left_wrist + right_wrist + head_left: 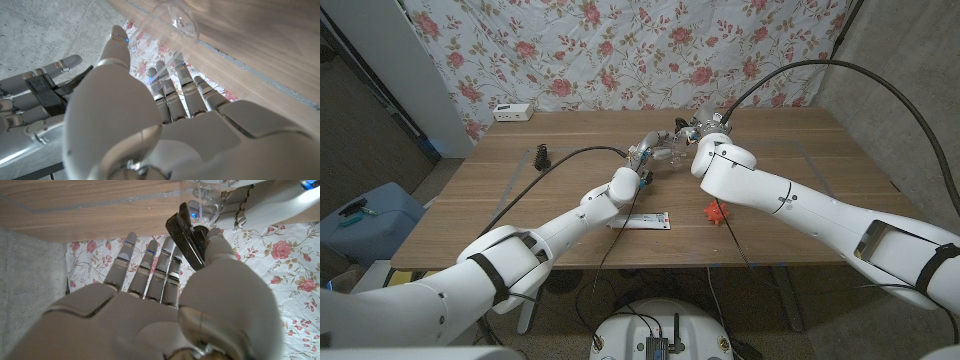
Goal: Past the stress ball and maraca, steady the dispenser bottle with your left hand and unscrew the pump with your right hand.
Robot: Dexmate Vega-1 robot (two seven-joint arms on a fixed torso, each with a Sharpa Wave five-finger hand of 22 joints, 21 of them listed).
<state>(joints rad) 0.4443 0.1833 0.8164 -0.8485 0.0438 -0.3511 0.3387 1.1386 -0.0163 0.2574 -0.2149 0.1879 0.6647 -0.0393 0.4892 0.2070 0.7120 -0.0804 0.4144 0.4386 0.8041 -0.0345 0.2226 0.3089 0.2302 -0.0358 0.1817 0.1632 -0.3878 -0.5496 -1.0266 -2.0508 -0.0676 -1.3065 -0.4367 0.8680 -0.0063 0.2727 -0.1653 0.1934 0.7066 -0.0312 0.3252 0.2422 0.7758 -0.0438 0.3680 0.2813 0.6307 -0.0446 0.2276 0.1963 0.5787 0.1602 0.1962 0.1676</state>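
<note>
Clear plastic is making up the dispenser bottle [665, 152], so it is probably light, smooth and slippery, and likely to tip or spin unless it is braced around the body. It is up in the air above the table [520, 200] at about twelve o'clock from centre, between the two hands. The black pump [189, 241] looks stiffer and is the better place for twisting; the neck under it is the weak spot.

The left hand [642, 160] is reaching in from seven o'clock, with its fingers [172, 90] extending alongside the transparent body; whether they are actually squeezing it I cannot tell. The right hand [703, 135] is coming over from four o'clock, its arm arching across the table, and its thumb is lying against the black pump while the other fingers [150, 270] are stretching out straight beside it; a firm pinch is not something I can confirm.

An orange stress ball [716, 212] is lying near five o'clock, well apart from the bottle.
</note>
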